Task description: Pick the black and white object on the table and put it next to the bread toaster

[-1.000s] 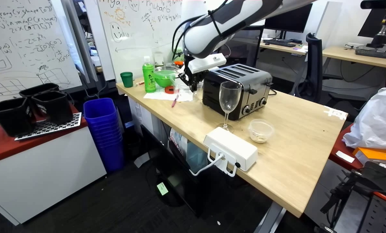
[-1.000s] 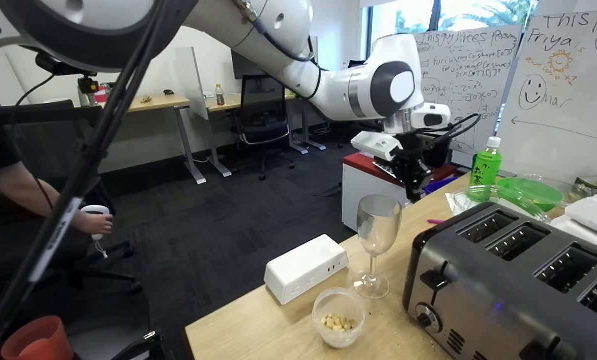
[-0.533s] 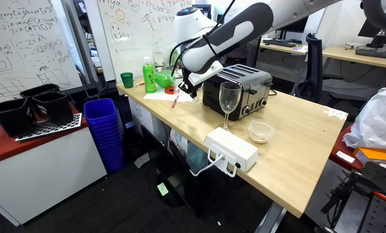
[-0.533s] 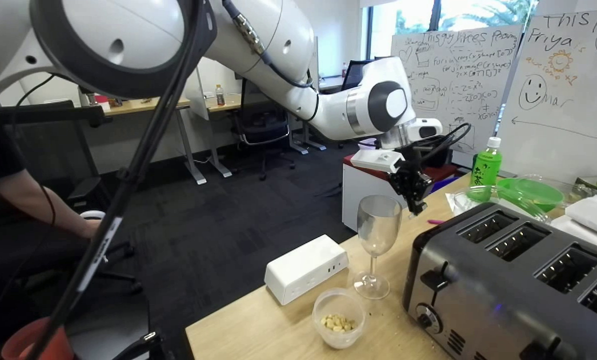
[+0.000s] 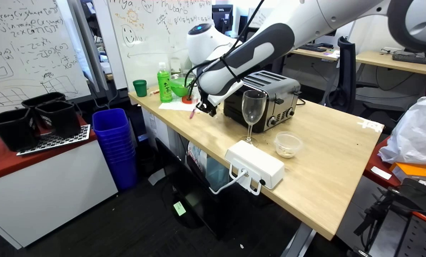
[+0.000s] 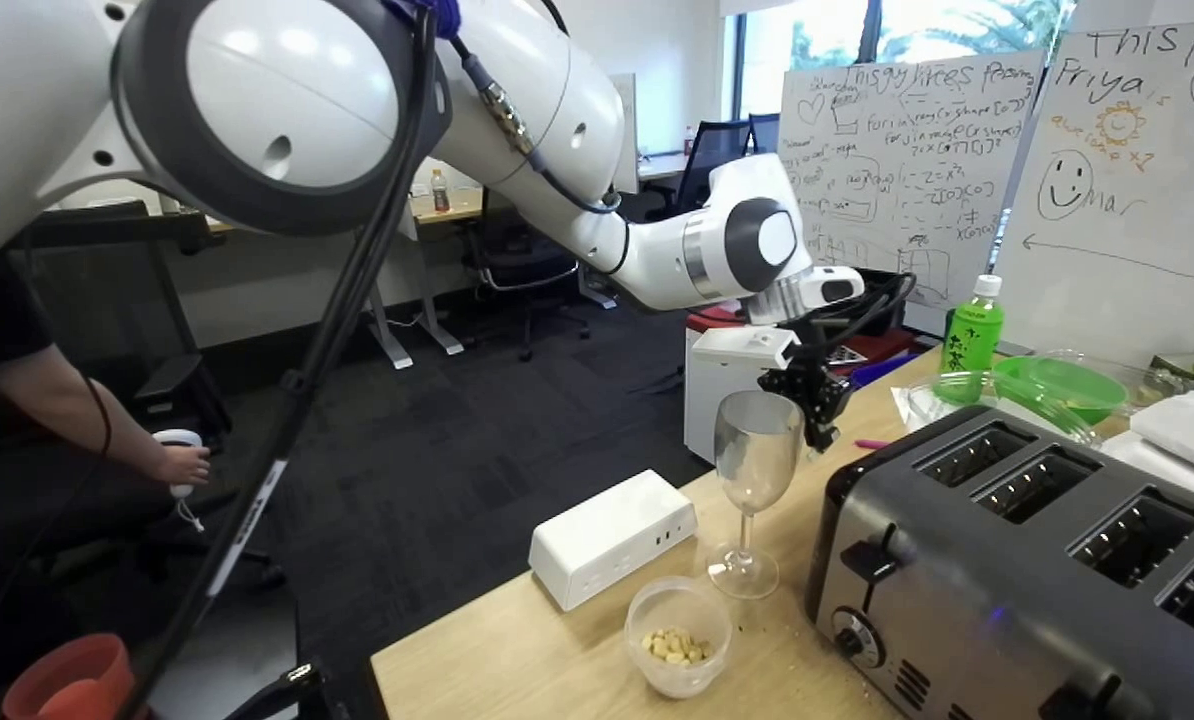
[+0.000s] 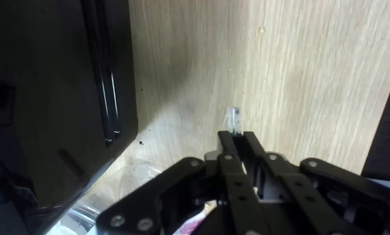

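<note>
Gripper (image 7: 238,133) clamped on the black and white object (image 7: 233,119), whose pale end juts past the tips; held over the table (image 5: 334,153), left of the bread toaster (image 5: 272,91) in an exterior view.

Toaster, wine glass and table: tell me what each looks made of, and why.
Toaster: probably metal, semi-gloss grey; soft highlights run along its body.
Wine glass: glass or clear plastic, smooth; it is see-through, which settles neither.
Table: wood or wood-look laminate, satin-looking; fine grain streaks show in the wrist view.
</note>
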You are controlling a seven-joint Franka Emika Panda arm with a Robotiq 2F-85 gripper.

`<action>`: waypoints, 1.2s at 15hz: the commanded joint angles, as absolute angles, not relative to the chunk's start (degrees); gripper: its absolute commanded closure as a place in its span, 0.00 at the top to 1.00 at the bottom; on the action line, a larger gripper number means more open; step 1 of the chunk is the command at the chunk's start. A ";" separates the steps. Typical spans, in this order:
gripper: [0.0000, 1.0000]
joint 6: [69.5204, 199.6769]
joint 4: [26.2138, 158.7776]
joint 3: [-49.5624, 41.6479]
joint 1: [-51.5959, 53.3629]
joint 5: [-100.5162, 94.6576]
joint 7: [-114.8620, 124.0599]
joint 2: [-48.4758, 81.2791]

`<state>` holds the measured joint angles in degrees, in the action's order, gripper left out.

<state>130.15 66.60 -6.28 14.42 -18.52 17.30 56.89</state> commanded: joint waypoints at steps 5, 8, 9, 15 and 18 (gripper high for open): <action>0.35 129.54 65.23 -7.37 15.47 -19.55 14.81 58.57; 0.59 129.19 65.65 -7.37 15.49 -19.55 14.33 58.28; 0.67 129.31 65.82 -7.35 15.48 -19.58 14.14 57.98; 1.00 128.39 65.30 -6.59 14.99 -18.59 13.26 56.43; 1.00 127.75 65.23 -6.65 14.96 -18.39 13.65 56.63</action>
